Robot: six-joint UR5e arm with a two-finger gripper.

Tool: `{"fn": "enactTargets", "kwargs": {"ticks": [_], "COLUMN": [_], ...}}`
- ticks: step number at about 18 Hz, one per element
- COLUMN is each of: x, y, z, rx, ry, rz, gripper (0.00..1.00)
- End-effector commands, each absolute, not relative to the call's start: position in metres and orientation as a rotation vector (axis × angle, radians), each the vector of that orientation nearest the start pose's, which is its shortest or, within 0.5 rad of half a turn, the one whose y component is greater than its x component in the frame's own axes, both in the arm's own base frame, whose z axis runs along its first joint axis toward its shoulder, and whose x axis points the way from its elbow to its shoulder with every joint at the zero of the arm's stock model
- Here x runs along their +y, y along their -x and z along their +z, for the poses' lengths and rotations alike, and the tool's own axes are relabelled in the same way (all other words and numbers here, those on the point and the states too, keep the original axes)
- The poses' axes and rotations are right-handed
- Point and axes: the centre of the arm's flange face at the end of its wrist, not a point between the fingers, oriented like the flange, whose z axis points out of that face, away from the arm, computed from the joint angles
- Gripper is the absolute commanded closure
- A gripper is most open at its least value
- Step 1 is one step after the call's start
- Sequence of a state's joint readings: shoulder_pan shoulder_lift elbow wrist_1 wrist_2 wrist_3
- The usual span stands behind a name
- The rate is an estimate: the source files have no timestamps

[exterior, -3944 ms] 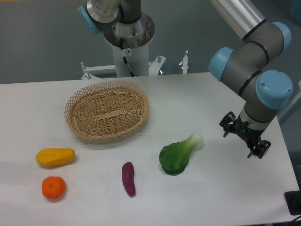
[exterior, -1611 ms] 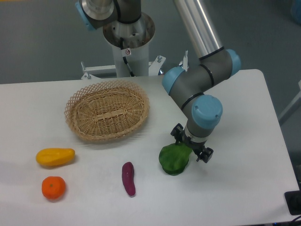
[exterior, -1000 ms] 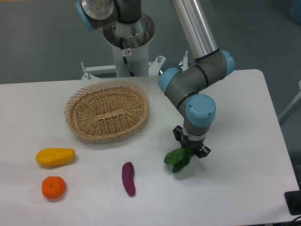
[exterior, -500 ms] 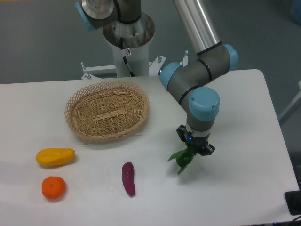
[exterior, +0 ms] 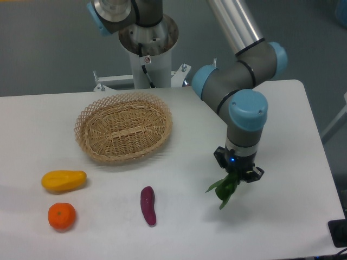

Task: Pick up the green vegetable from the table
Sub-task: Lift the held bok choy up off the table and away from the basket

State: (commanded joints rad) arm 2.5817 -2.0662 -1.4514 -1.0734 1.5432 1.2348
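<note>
The green vegetable [exterior: 224, 189] hangs from my gripper [exterior: 237, 174], seen edge-on as dark green leaves pointing down and left. Its pale stalk end is hidden between the fingers. The gripper is shut on it and points straight down over the right half of the white table [exterior: 282, 135]. Whether the leaf tips touch the table, I cannot tell.
A wicker basket [exterior: 123, 132] stands at the back left of the table. A purple eggplant-like piece [exterior: 148, 205] lies left of the gripper. A yellow vegetable [exterior: 64, 180] and an orange fruit [exterior: 62, 215] lie at the front left. The robot base [exterior: 146, 49] stands behind the table.
The gripper came over from the right, closed on the green vegetable, and has now carried it to the right and slightly toward the front. The vegetable has turned edge-on.
</note>
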Motion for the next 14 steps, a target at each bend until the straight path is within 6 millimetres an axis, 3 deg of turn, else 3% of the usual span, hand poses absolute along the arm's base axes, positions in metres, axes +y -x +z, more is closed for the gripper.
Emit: {"fn": "enactTargets", "kwargs": {"ticks": [7, 14], "x": [0.494, 0.491], "y": [0.530, 0.543], "z": [0.333, 0.348], "rx": [0.376, 0.495], "ry": [2.986, 3.006], "rz": [0.195, 0.125], "gripper": [0.95, 0.94]}}
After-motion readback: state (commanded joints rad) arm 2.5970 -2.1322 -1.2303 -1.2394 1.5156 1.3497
